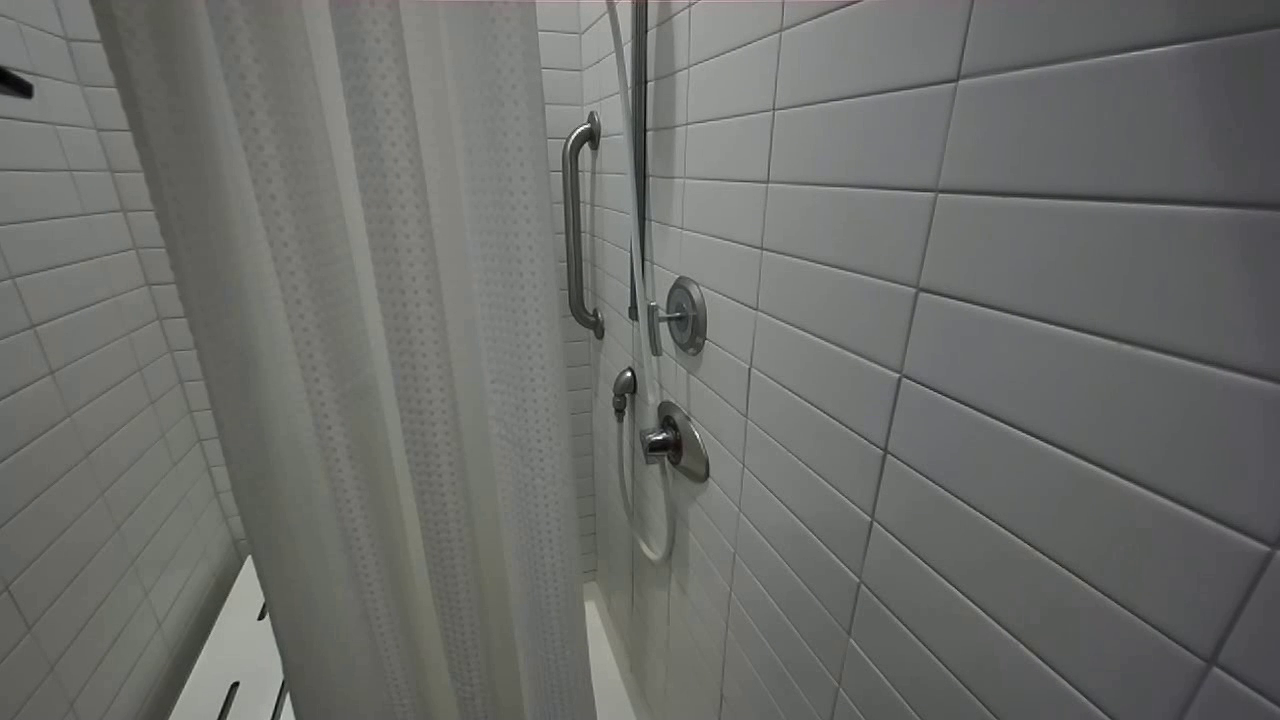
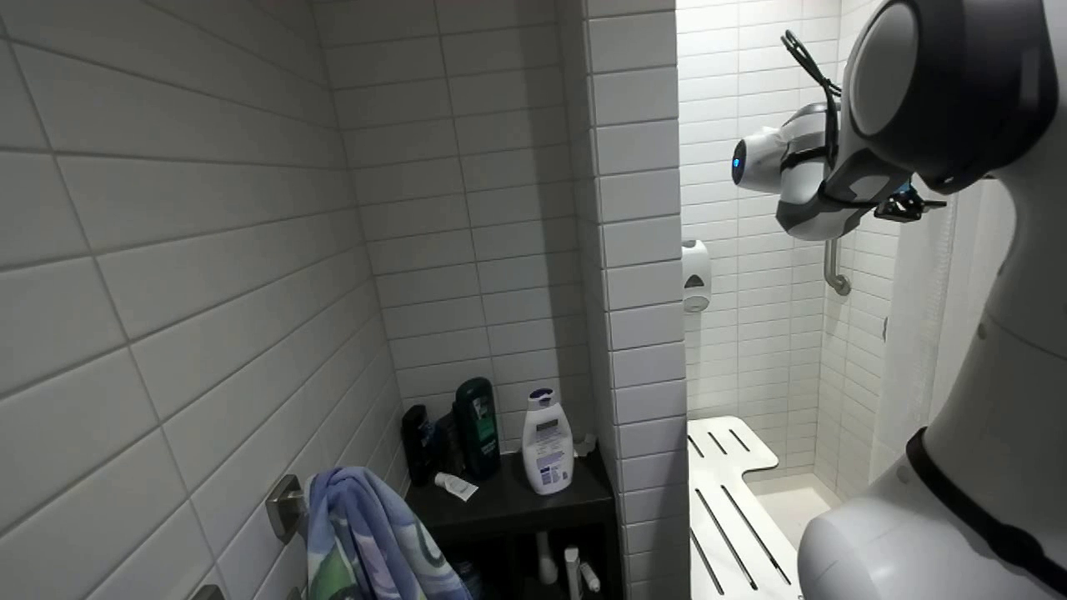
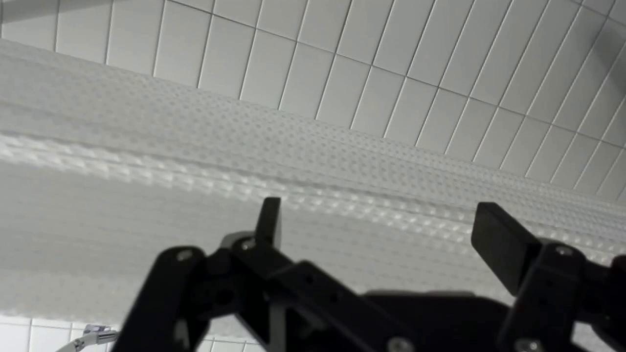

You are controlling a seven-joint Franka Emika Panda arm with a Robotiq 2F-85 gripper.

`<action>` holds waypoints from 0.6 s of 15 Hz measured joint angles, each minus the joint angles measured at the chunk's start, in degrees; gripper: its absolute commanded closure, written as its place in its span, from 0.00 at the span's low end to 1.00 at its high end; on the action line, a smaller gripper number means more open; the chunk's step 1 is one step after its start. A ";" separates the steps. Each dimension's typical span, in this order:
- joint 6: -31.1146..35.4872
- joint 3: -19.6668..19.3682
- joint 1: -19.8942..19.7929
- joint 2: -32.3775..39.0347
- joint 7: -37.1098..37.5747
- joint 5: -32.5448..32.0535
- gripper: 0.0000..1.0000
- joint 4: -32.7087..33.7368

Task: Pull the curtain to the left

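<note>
The curtain (image 1: 380, 360) is tall white fabric with long vertical folds and a dotted waffle texture. It hangs across the left and middle of an exterior view. Part of it shows at the right, behind the arm, in an exterior view (image 2: 913, 333). In the wrist view the curtain (image 3: 146, 210) spans the picture at a slant, with a bright ridged fold near the fingertips. My gripper (image 3: 381, 217) is open, its black fingers wide apart in front of the curtain with nothing held. I cannot tell whether the fingertips touch the fabric. Only a small dark part of the gripper (image 2: 909, 205) shows beside the arm.
White tiled walls (image 1: 1000, 300) enclose the stall. A grab bar (image 1: 573, 230), shower valves (image 1: 685, 315) and a hose are on the wall. A slotted white bench (image 2: 733, 508) stands below the arm. A dark object (image 1: 14, 84) pokes in at the left edge; I cannot tell what.
</note>
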 measured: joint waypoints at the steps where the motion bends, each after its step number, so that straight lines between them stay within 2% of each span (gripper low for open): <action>1: 0.00 0.00 0.00 0.00 -0.01 0.00 0.00 0.00; 6: -0.03 0.00 0.00 0.03 -0.03 -0.25 0.00 -0.03; 9: -0.49 0.02 0.02 0.25 -0.05 -2.62 0.00 -0.20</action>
